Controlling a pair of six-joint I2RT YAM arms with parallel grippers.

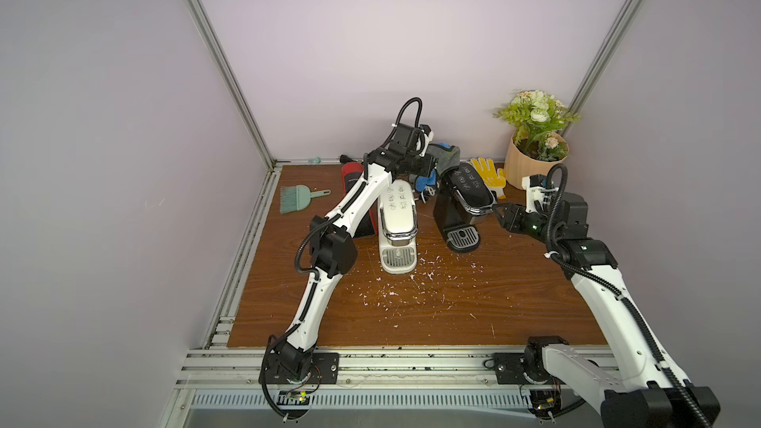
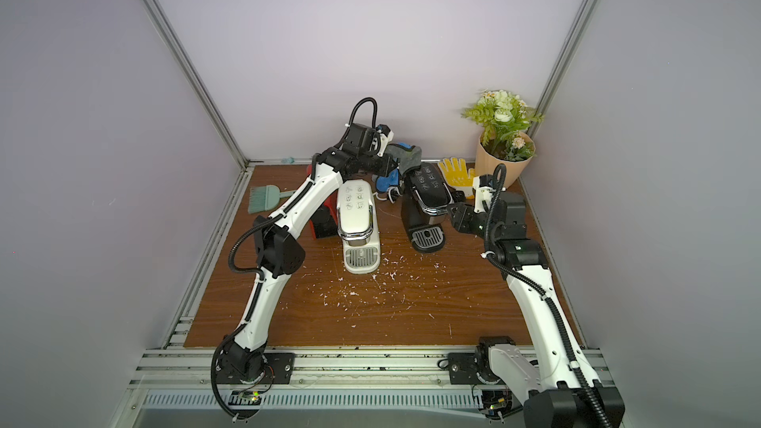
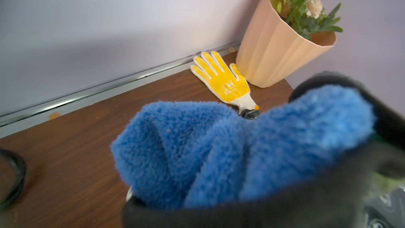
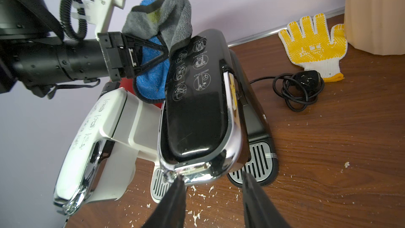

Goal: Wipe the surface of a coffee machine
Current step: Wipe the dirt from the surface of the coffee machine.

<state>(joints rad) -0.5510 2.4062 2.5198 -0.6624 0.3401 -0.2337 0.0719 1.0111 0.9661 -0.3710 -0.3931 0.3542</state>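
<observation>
White flecks (image 1: 395, 290) litter the near desk (image 1: 453, 323). The right pincer (image 4: 211, 191) has its jaws apart and empty, one tip at the chrome nose of the black coffee machine (image 4: 197, 110). The machine's lid carries white pictograms with captions too small to read, and the white coffee machine (image 1: 397, 216) beside it bears similar ones. Farther back, the left pincer (image 4: 163, 50) is clamped on a blue-and-grey cloth (image 4: 162, 16) draped on the rear end of the black lid. A red machine (image 1: 352, 177) is mostly hidden by the left arm. The print on the yellow glove (image 4: 313, 47) is illegible.
</observation>
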